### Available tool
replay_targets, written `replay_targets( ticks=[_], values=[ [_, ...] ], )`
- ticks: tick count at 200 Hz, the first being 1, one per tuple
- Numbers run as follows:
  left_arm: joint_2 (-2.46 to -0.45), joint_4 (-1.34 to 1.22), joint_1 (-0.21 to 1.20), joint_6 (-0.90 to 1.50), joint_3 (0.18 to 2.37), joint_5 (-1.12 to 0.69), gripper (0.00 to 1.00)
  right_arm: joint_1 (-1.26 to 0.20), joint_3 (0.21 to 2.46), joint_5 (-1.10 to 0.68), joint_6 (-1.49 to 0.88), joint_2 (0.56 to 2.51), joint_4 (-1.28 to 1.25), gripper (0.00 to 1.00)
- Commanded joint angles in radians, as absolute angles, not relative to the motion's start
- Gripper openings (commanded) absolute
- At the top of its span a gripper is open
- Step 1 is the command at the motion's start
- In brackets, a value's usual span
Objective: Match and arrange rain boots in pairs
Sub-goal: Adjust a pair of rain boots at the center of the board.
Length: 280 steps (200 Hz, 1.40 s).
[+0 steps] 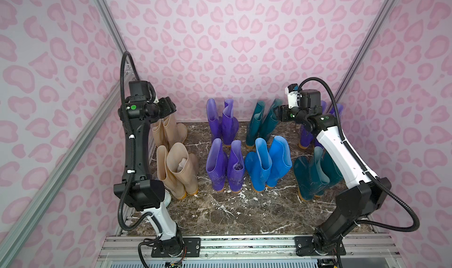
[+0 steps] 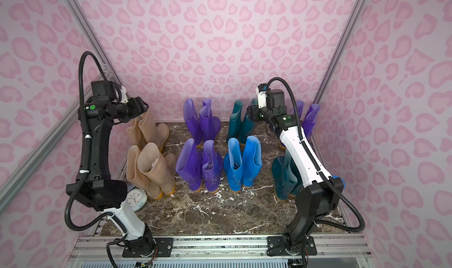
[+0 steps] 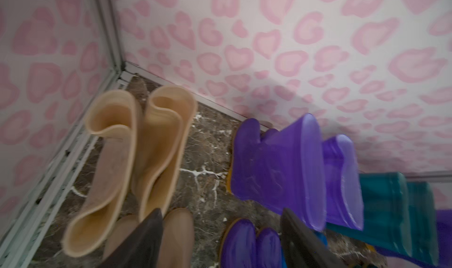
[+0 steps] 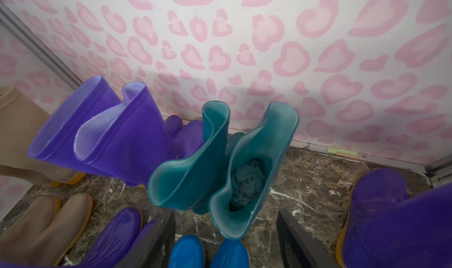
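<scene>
Left gripper [image 1: 168, 107] hangs just above the back beige pair [image 1: 171, 129] at the rear left corner of the desk [image 1: 232, 213]. Its wrist view shows the two dark fingers [image 3: 144, 239] spread wide with nothing between them. The beige cuffs stand past one fingertip, off to the side of the gap.

Right gripper [image 1: 281, 112] hovers over the back teal pair [image 1: 261, 122]. In its wrist view the fingers [image 4: 300, 239] are likewise apart, flanking the nearer teal cuff without touching it. Crumpled paper [image 4: 247, 181] sits inside that boot.

The rain boots stand upright in two rows across the desk, each beside one of its own colour, toes toward the back wall. In the back row, from the robot's left, come the back beige pair, the back purple pair [image 1: 222, 122], the back teal pair and the far purple pair [image 1: 307, 137], which is half hidden behind the right arm. In the front row come the front beige pair [image 1: 178, 169], the front purple pair [image 1: 225, 166], the blue pair [image 1: 269, 164] and the front teal pair [image 1: 313, 173].

A small pale alarm clock [image 2: 137, 198] lies beside the front beige pair, partly behind the left arm.
</scene>
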<state>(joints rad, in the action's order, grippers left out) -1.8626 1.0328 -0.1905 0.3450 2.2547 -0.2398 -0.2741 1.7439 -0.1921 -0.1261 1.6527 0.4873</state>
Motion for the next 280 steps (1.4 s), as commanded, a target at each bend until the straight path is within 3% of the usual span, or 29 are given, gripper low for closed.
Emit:
replay_targets(
  ticks=[1,34,63,124,151,174,192,280],
  values=[
    [-1.921,1.075,-0.215,0.276,2.311,-0.28,0.81,-0.28,1.658,-0.22,-0.175,1.619,0.342,0.7],
    [-2.084,1.191,-0.224,0.254,2.562,-0.146,0.81,-0.28,1.596,-0.232,-0.164,1.607,0.33,0.7],
    [-2.135,1.219,-0.229,0.241,2.571,-0.064,0.8,-0.274,1.581,-0.23,-0.147,1.608,0.333,0.71],
    [-2.172,1.114,-0.23,0.226,2.423,-0.276,0.74,-0.267,1.583,-0.247,-0.151,1.624,0.311,0.71],
    [-2.188,1.095,-0.231,0.228,2.411,-0.283,0.57,-0.266,1.581,-0.259,-0.158,1.622,0.298,0.7],
    [-2.203,1.098,-0.23,0.23,2.413,-0.29,0.19,-0.268,1.584,-0.255,-0.158,1.617,0.302,0.68],
    [-2.202,1.097,-0.23,0.224,2.414,-0.286,0.03,-0.267,1.585,-0.247,-0.156,1.606,0.305,0.68],
    [-2.235,1.08,-0.118,0.135,2.561,-0.399,0.02,-0.271,1.571,-0.244,-0.176,1.575,0.304,0.63]
  ],
)
